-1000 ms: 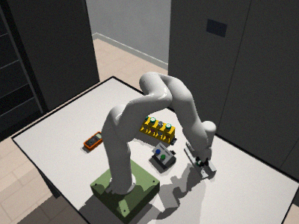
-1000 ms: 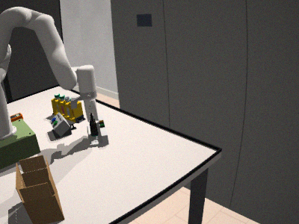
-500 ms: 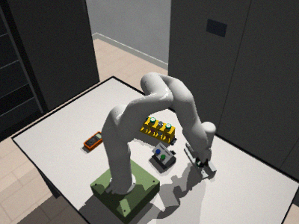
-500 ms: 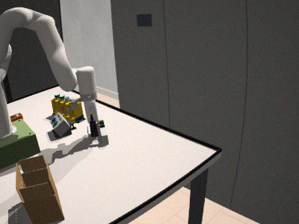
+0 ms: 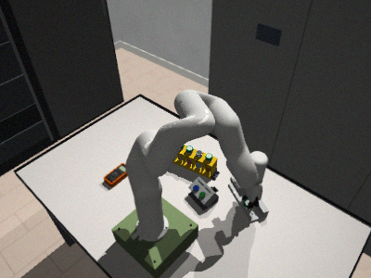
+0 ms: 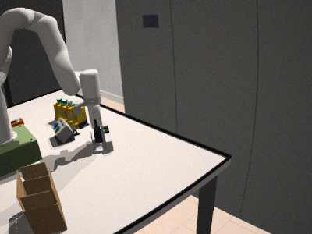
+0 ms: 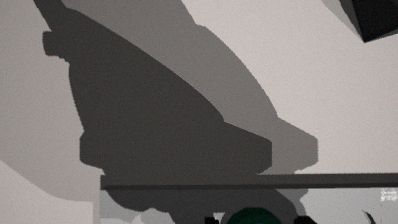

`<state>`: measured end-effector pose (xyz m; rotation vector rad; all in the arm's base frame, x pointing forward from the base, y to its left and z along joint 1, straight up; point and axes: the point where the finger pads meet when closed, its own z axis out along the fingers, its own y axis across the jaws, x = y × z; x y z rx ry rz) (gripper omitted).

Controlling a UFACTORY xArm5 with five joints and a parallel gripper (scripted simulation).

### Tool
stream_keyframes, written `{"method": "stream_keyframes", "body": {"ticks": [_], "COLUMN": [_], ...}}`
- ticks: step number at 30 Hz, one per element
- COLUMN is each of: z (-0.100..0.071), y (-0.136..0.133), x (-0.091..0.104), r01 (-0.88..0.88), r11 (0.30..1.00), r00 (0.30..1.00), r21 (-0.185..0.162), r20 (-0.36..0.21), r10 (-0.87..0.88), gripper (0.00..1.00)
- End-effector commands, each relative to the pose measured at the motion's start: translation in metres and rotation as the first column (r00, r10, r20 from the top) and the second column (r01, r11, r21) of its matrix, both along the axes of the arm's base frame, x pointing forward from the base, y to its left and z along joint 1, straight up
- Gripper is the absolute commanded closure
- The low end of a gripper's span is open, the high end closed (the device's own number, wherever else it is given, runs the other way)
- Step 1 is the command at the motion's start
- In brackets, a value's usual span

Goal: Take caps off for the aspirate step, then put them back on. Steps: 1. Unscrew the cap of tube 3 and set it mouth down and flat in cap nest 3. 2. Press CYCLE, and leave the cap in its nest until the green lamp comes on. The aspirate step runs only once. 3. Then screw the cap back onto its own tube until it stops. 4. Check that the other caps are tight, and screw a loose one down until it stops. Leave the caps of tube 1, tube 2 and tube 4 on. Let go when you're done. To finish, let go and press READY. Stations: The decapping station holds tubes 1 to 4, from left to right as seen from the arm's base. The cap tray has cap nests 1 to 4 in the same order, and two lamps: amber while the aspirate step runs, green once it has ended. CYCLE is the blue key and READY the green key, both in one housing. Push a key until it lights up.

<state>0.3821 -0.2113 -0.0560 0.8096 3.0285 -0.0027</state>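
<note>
Green is the cap's [image 7: 252, 216] colour, and it shows at the bottom of the wrist view, low over the grey cap tray [image 5: 261, 209]. The tray lies toward the table edge that runs along the tall cabinets. The gripper [image 5: 248, 203] points straight down over it, which suits setting the cap mouth down and flat in its nest. Its fingers stand parted slightly wider than the cap, so the grip is judged released and the cap rests in the tray, though which nest cannot be read. At the yellow decapping station [image 5: 182, 160], nearer the table's middle, one tube [image 5: 198, 153] shows a pale bare top between green-capped neighbours, probably tube 3. The key housing [image 5: 211, 200] sits between station and tray, with the blue key [image 5: 196, 188] and green key [image 5: 202, 195] facing up and within short reach for the CYCLE press. A straight lift looks free, and the bare surface stretches toward the corner with the visible table leg. The station side is tighter, with housing and tubes close together. An orange meter [image 5: 115, 174] lies near the opposite edge. A cardboard box [image 6: 39, 199] stands well apart.
</note>
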Motion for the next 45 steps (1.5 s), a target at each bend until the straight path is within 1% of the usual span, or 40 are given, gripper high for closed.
{"method": "stream_keyframes", "body": {"ticks": [1,15,17,30,31,35,36,38,39,42,45], "z": [0.001,0.071,0.071,0.136,0.139,0.139,0.137,0.133,0.132,0.129,0.125], "y": [-0.001,0.0,0.0,0.0,0.0,0.0,0.007,0.021,0.028,0.039,0.052], "x": [0.001,0.001,0.001,0.0,0.0,0.0,-0.004,-0.011,-0.014,-0.02,-0.027], "r01": [0.0,0.0,0.0,0.0,0.0,0.0,0.083,0.247,0.299,0.416,0.547], "r11": [1.0,1.0,1.0,1.0,1.0,1.0,0.997,0.969,0.954,0.909,0.837], "r00": [1.0,1.0,1.0,1.0,1.0,1.0,0.997,0.969,0.954,0.909,0.837], "r21": [0.0,0.0,0.0,0.0,0.0,0.0,0.0,0.002,0.002,0.003,0.005], "r20": [0.003,0.003,0.003,0.003,0.003,0.003,0.004,0.004,0.004,0.003,0.003], "r10": [0.0,0.0,0.0,0.0,0.0,0.0,-0.083,-0.247,-0.299,-0.416,-0.547], "gripper": [0.54,0.54,0.54,0.54,0.54,0.54,1.0,1.0,1.0,1.0,1.0]}}
